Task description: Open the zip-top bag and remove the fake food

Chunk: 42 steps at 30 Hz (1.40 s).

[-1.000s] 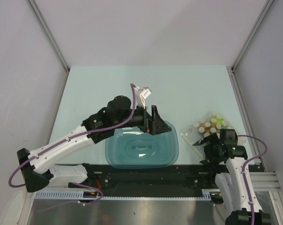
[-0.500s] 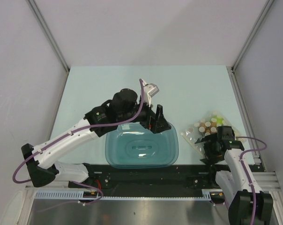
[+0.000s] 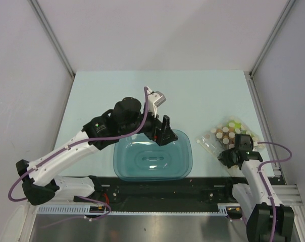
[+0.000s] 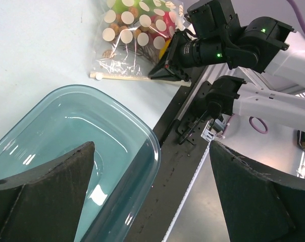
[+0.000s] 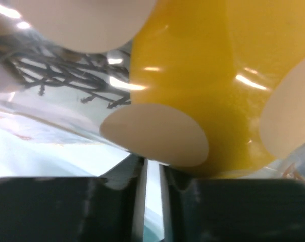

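Note:
The zip-top bag (image 3: 224,135), clear with white dots, lies on the table at the right. The fake food (image 3: 235,124) shows through it: yellow-green fruits, orange-brown balls, and a red piece (image 4: 164,26). My right gripper (image 3: 232,154) is shut on the bag's near edge. In the right wrist view the jaws (image 5: 152,171) pinch the clear plastic (image 5: 155,136), with a yellow piece (image 5: 193,65) just behind it. My left gripper (image 3: 162,135) hangs open above the teal tub's far rim, holding nothing. From the left wrist, the bag (image 4: 130,38) lies beyond the tub.
The teal translucent tub (image 3: 121,169) stands at the table's near edge between the arms, its rim (image 4: 151,151) well below my left fingers. A black rail (image 3: 157,189) runs along the front. Grey walls close in the table on three sides.
My right gripper has closed on the bag's near edge and drawn slightly right. The left arm swung a little toward the bag, then back above the tub's far rim, still open.

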### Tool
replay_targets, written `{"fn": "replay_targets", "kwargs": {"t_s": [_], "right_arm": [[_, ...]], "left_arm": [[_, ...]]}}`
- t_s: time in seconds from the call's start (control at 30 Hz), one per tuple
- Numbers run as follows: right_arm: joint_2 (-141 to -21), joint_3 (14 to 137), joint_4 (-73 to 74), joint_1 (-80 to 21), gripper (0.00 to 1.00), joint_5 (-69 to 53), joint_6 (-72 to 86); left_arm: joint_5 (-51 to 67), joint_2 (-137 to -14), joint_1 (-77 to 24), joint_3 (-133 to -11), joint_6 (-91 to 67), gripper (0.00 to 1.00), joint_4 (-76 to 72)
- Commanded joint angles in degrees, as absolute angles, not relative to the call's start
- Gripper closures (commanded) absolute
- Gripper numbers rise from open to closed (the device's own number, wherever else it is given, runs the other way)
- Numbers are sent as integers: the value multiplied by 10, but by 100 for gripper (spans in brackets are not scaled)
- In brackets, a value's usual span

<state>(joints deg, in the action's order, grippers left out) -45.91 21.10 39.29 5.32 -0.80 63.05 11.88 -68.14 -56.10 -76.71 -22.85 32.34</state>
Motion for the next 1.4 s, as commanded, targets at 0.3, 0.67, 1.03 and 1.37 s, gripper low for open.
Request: {"fn": "replay_targets", "kwargs": {"t_s": [0.3,0.67,1.03,1.37], "right_arm": [[-542,380,442,-73,41,39,466],[-690,507,468,-124,0,81,411],[-881,582,419,-155,9,56,455],[-1063,719,350,-160,8,52,333]], "left_arm": [[128,-680,-562,-736,-230,2,273],[142,-716,-563,-753,-248,4,267],[151,-711,-563,-756,-247,4,284],[107,-671,-563,-758,-224,4,337]]}}
